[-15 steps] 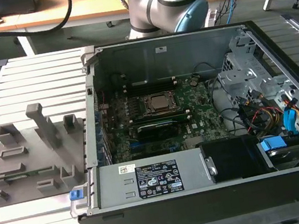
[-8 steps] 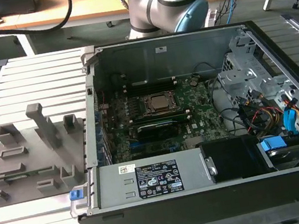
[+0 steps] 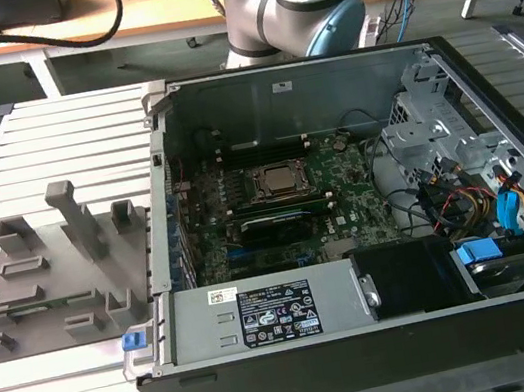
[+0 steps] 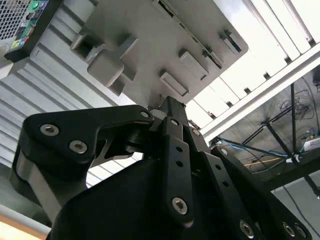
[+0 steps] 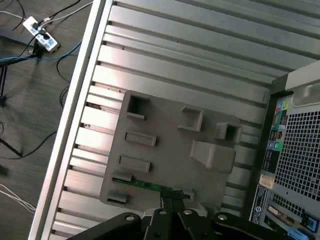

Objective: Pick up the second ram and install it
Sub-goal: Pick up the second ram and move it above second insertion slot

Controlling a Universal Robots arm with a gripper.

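Slatted table (image 5: 200, 55) bears the grey tray (image 5: 165, 125) holding the second ram (image 5: 145, 185), tool (image 5: 172, 199) narrow above it, computer case (image 3: 325, 378) beside.

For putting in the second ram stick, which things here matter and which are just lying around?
Job: second ram, in the grey holder tray; motherboard inside the open computer case.
Lying about: power supply; coloured drive cables; loose cables on the floor.
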